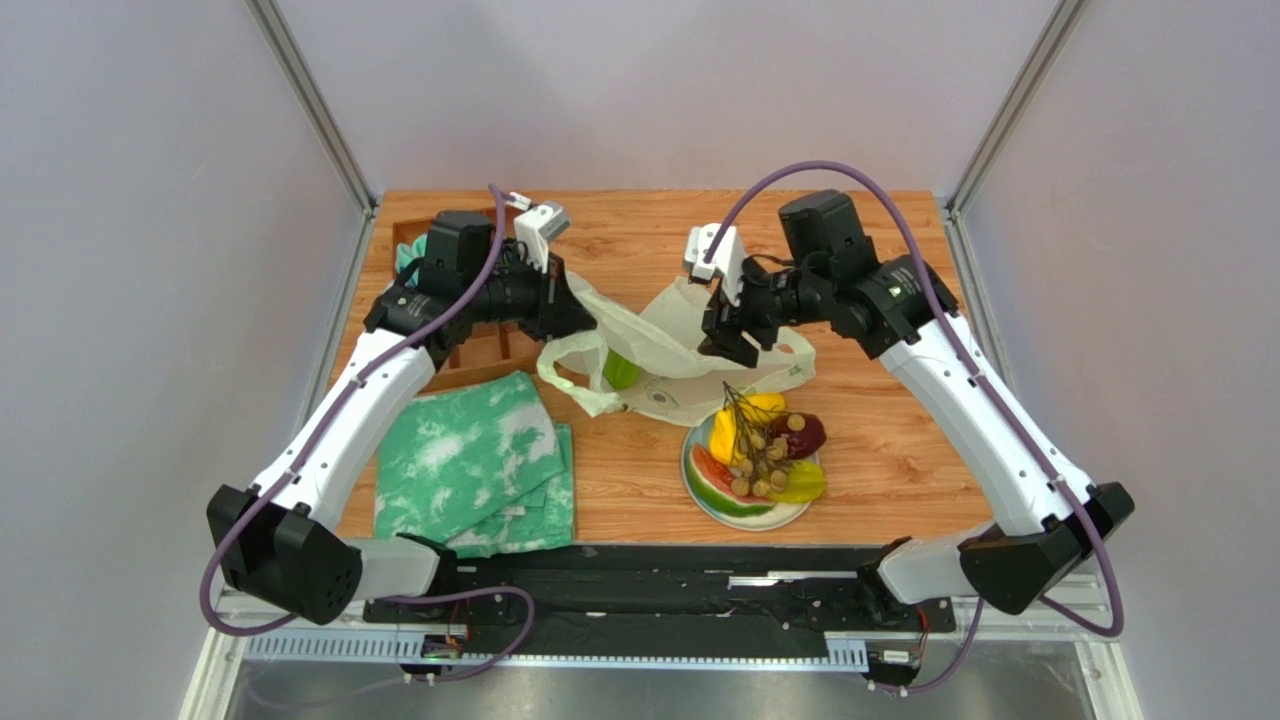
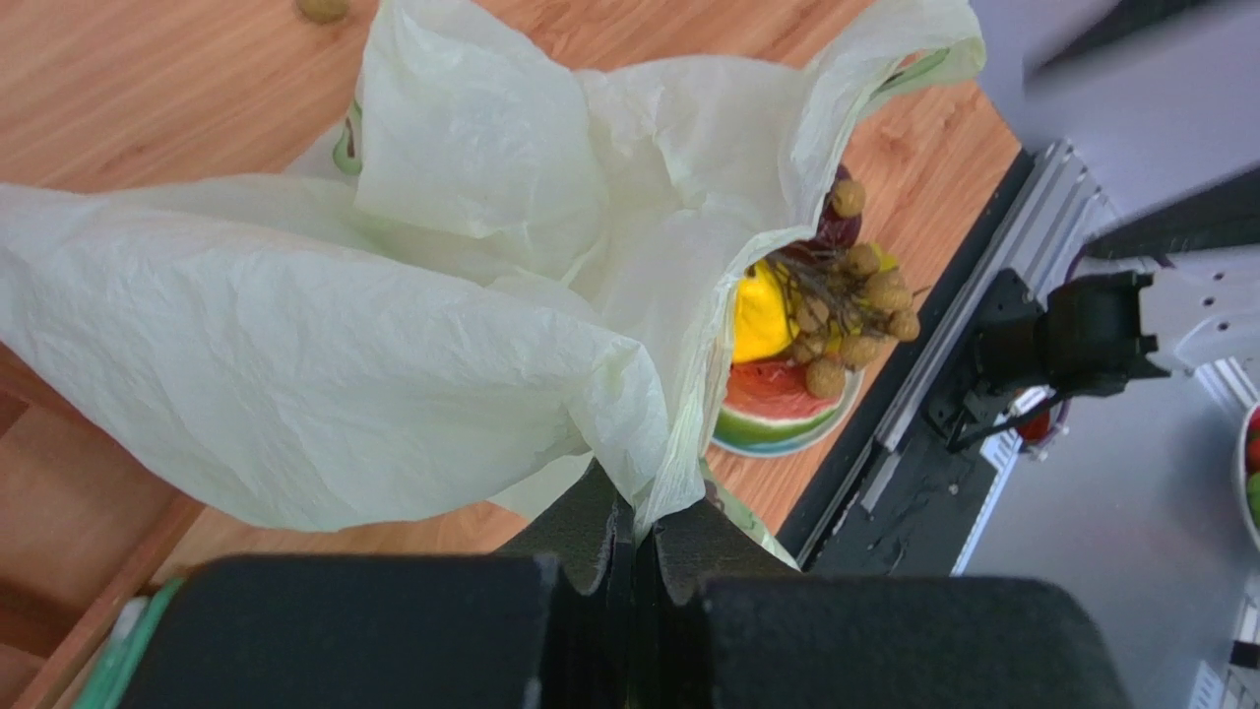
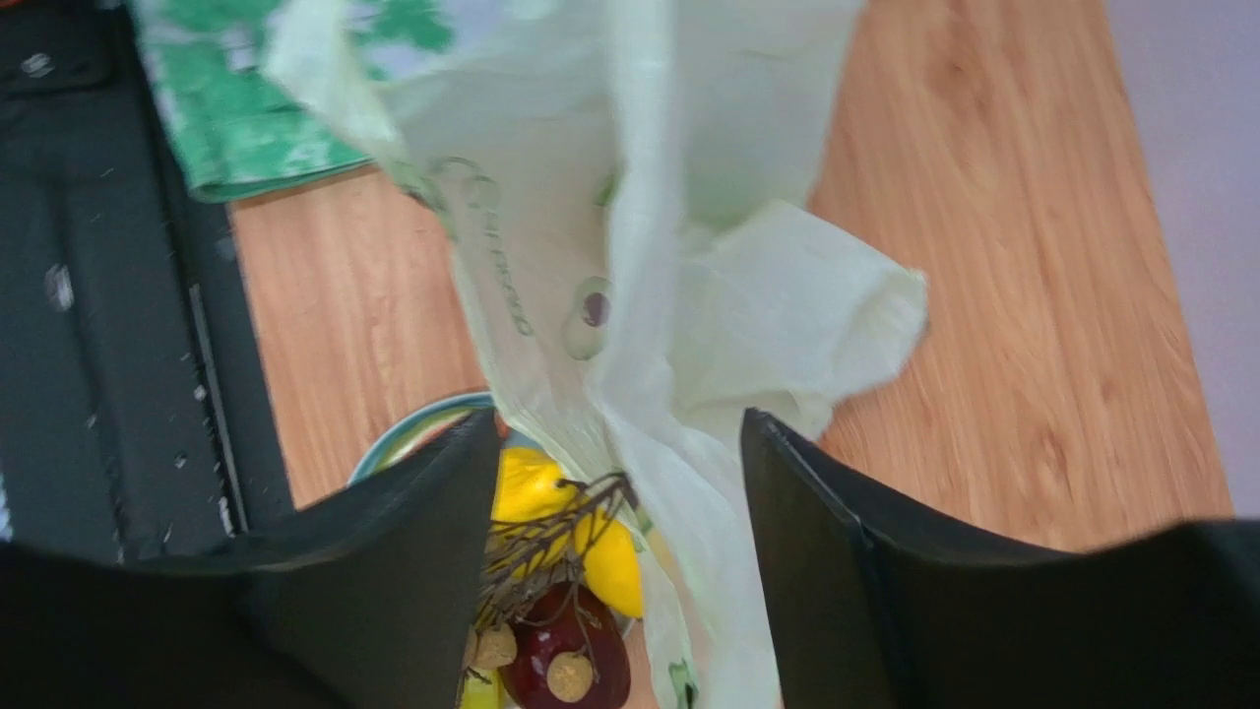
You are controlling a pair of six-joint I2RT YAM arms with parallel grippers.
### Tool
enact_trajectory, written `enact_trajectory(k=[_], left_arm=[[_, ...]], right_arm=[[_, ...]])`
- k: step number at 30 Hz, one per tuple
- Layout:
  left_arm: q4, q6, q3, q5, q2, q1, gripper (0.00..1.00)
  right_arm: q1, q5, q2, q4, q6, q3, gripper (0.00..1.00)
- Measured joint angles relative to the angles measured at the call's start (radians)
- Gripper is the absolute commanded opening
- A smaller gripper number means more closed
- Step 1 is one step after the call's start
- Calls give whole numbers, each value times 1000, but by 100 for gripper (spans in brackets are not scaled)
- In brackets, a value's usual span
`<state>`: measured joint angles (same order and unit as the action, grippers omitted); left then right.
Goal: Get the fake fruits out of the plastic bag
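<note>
The wooden bench [image 1: 902, 450] carries everything, with the left arm [image 1: 346, 420] and right arm [image 1: 977, 405] both reaching towards its far middle. Between them the pale yellow-green plastic bag [image 1: 676, 338] is lifted and stretched, its lower part draping onto the bench. The left jaws are clenched on a fold of the bag's film. The right jaws stand released, and a strip of the bag hangs beyond them.

A green-and-white mottled cloth [image 1: 473, 458] lies folded at the near left. Just near of the bag sits a round plate [image 1: 706, 503] heaped with fake fruits [image 1: 759, 458]: a watermelon slice [image 1: 718, 483], a yellow lemon [image 1: 727, 435], a yellow-green oval fruit [image 1: 801, 483], a dark red plum [image 1: 804, 435] and a bunch of small brown balls [image 1: 763, 462]. One green fruit [image 1: 621, 368] shows through the bag's film, inside it
</note>
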<state>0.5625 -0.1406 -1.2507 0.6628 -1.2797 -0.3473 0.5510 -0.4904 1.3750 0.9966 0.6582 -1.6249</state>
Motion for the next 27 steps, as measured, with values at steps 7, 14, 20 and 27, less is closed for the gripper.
enact_trajectory(k=[7, 14, 20, 27], left_arm=[[-31, -61, -70, 5, -34, 0, 0], [-42, -91, -51, 6, -34, 0, 0], [-41, -100, 32, 2, -11, 0, 0], [-46, -182, 124, 13, 55, 18, 0]], right_arm=[[48, -163, 240, 100, 2, -50, 27], [68, -113, 401, 68, -164, -50, 11], [82, 33, 507, -66, -439, -113, 34], [101, 117, 634, -114, -655, -163, 57]])
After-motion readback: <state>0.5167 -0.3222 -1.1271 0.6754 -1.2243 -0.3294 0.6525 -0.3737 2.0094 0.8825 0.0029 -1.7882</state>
